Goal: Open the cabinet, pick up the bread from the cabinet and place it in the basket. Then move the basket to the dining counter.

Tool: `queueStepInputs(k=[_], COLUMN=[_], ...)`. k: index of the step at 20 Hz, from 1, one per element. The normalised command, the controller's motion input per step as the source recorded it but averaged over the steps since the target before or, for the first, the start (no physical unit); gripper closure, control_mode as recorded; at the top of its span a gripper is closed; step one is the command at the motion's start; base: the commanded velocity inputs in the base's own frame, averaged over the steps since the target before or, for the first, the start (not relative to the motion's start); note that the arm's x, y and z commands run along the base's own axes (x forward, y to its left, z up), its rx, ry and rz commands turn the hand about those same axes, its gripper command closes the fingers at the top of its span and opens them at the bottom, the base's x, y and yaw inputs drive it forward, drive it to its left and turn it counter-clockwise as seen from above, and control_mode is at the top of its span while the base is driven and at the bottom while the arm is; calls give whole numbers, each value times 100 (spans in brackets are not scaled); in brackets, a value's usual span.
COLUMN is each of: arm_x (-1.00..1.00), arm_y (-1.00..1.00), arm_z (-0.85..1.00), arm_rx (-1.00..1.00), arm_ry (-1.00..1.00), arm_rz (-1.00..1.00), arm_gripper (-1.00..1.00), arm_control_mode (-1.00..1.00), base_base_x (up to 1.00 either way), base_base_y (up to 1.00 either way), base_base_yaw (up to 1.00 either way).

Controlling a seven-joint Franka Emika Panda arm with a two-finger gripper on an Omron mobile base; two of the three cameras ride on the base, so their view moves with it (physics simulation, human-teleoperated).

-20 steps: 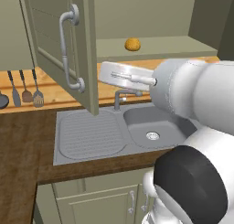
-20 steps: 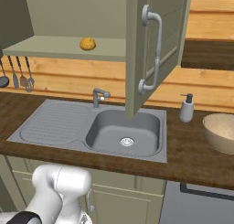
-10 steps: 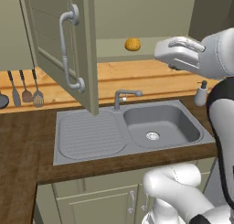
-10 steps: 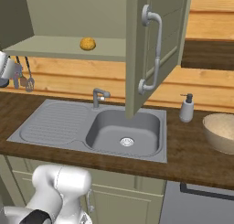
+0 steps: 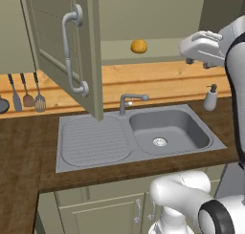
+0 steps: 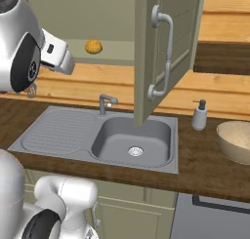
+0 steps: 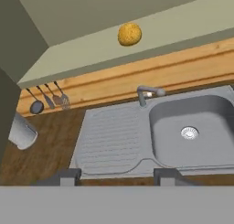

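Observation:
The cabinet stands open: its sage-green door (image 5: 52,47) with a long grey handle (image 5: 72,51) swings out over the drainboard, and the other door (image 6: 168,43) hangs open over the sink. On the shelf inside lies the bread (image 5: 139,46) (image 6: 93,47) (image 7: 130,34), a small golden bun. My gripper (image 7: 117,176) is open, its tips wide apart with nothing between them. It hovers in front of the shelf, well short of the bread and to its right in the left base view (image 5: 191,49). The beige basket (image 6: 239,140) sits on the worktop at the far right. The dining counter is out of view.
Below the cabinet a grey steel sink (image 5: 167,128) with a tap (image 5: 129,101) and a drainboard (image 5: 91,140) is set into the dark wood worktop (image 5: 19,152). A soap dispenser (image 6: 199,115) stands right of the sink. Utensils (image 5: 28,92) hang on the wall at left.
My arm has swung away from the left door, to the right in the left base view, and the hand is now higher, level with the shelf. Both doors and the bread have stayed put.

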Motion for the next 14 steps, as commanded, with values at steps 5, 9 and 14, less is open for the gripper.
queueStepInputs(k=[5,9,14], arm_x=[63,50,16], arm_y=[-21,0,20], arm_z=[-21,-13,0], arm_rx=[-8,-4,-5], arm_ry=[-10,-15,-4], arm_rz=[8,10,0], arm_gripper=[-100,-100,-100], arm_control_mode=[-100,-100,-100], base_base_x=[0,0,0], base_base_y=[0,0,0], base_base_yaw=[0,0,0])
